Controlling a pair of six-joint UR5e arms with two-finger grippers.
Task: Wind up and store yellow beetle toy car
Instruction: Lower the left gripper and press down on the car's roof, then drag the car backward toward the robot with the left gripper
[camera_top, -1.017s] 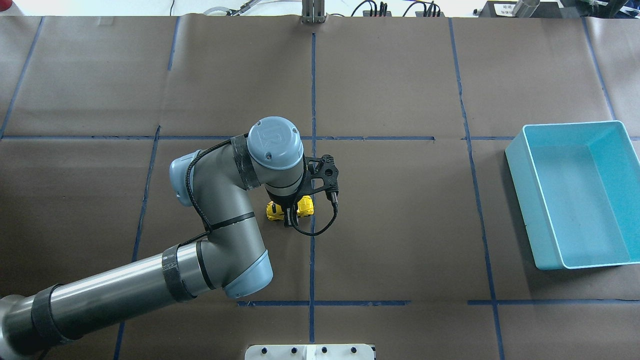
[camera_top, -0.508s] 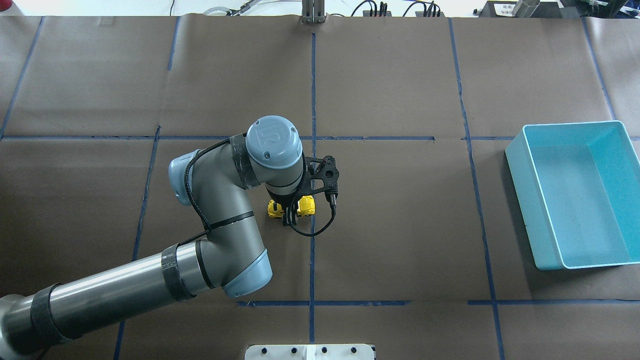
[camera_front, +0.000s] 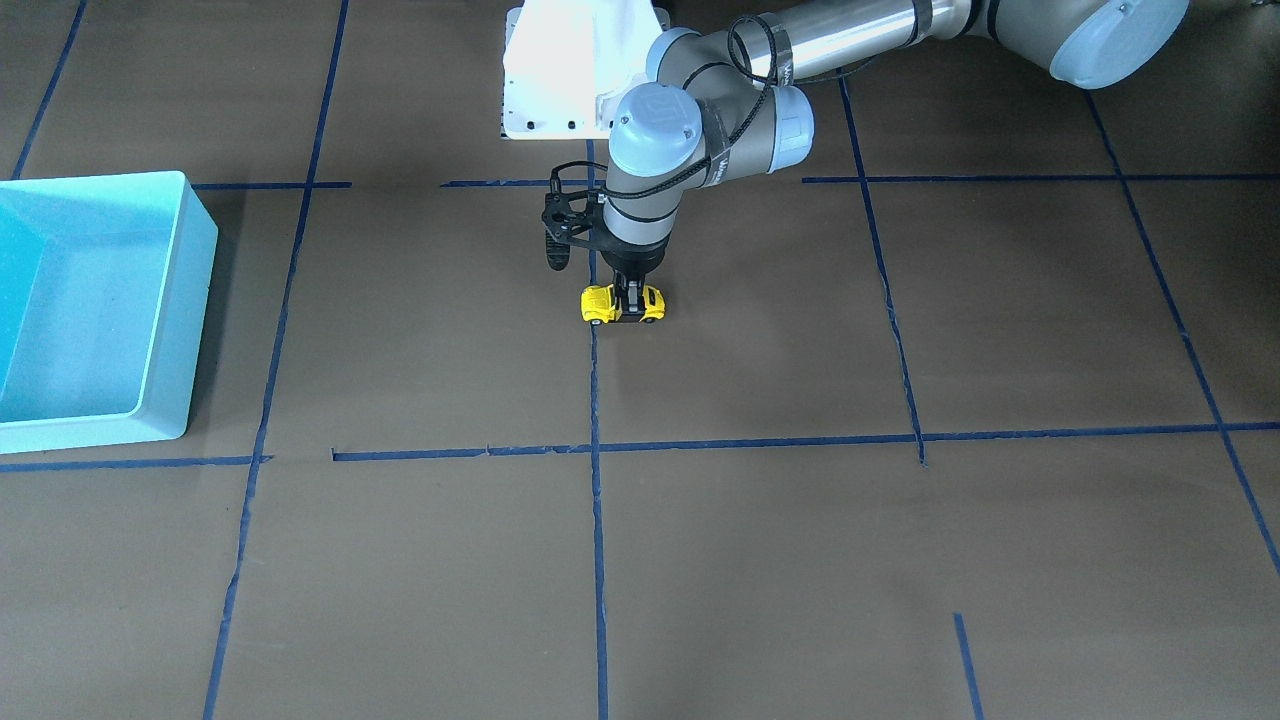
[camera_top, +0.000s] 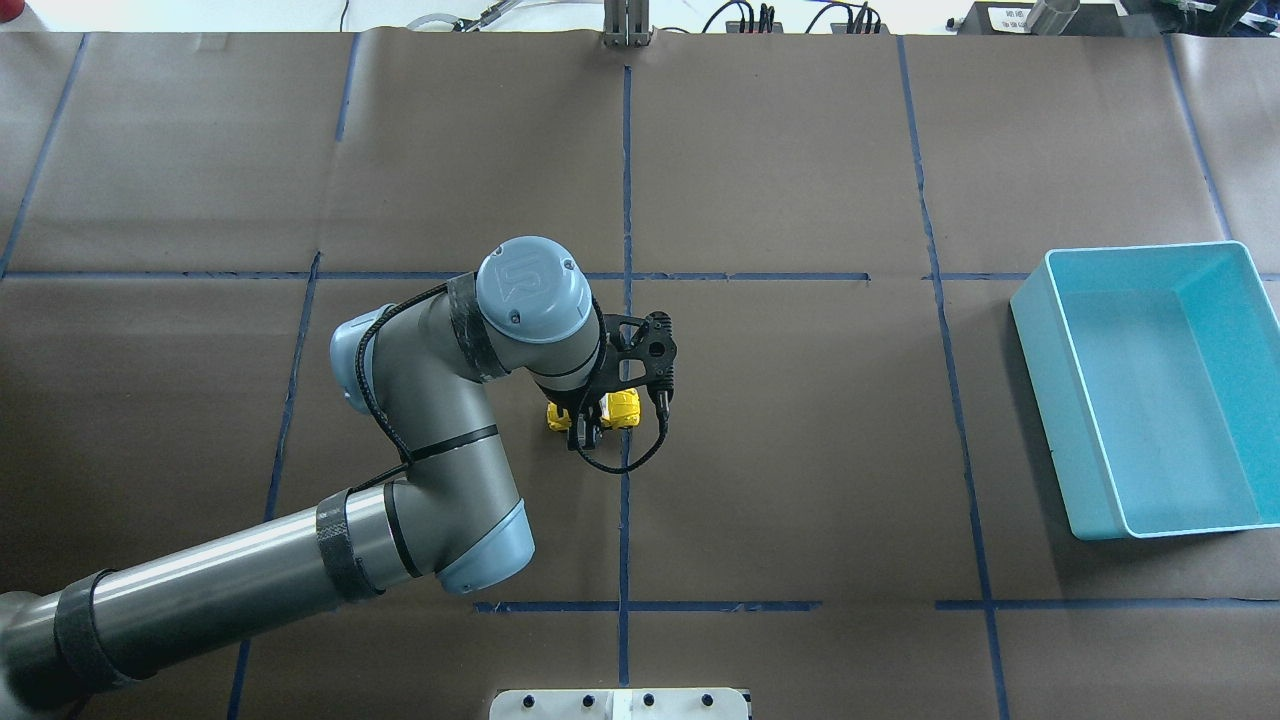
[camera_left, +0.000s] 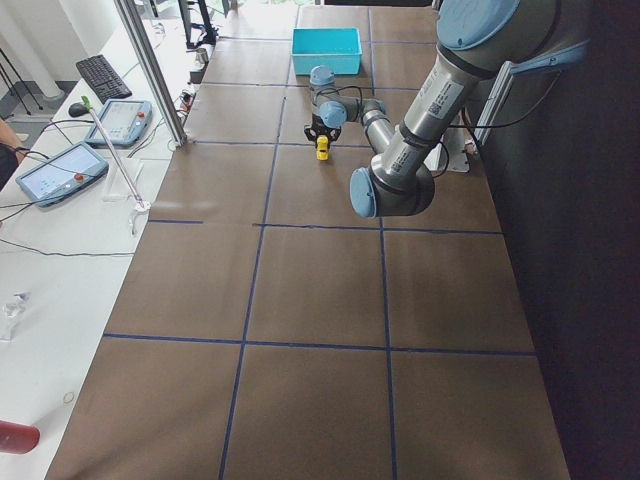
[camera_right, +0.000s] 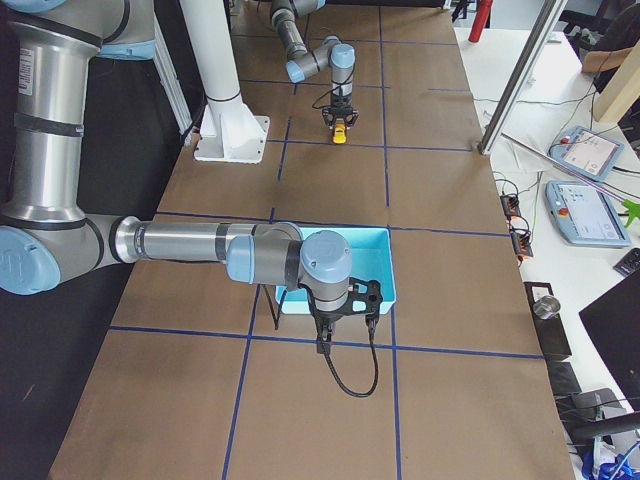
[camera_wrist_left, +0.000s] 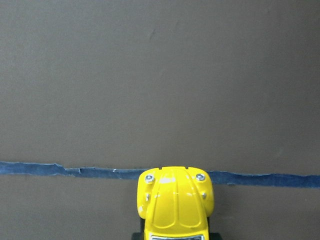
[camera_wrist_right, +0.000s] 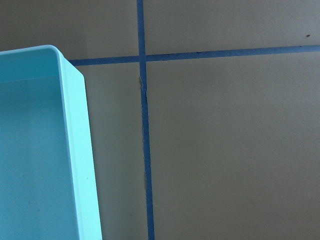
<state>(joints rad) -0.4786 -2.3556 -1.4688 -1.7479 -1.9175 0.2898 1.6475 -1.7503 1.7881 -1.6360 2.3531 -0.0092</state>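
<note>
The yellow beetle toy car (camera_front: 600, 303) (camera_top: 626, 408) stands on the brown-papered table (camera_top: 800, 480), outside the teal bin (camera_top: 1150, 400) (camera_front: 90, 300) and well apart from it, on the side toward the robot's left. The left gripper (camera_front: 628, 300) (camera_top: 586, 428) comes straight down over the car, its jaws clamped across the middle of the body. In the left wrist view the car's rounded nose (camera_wrist_left: 176, 200) meets a blue tape line (camera_wrist_left: 50, 169). The right gripper (camera_right: 325, 340) hangs just beside the bin, on the side away from the car. Whether its jaws are apart or together cannot be told.
</note>
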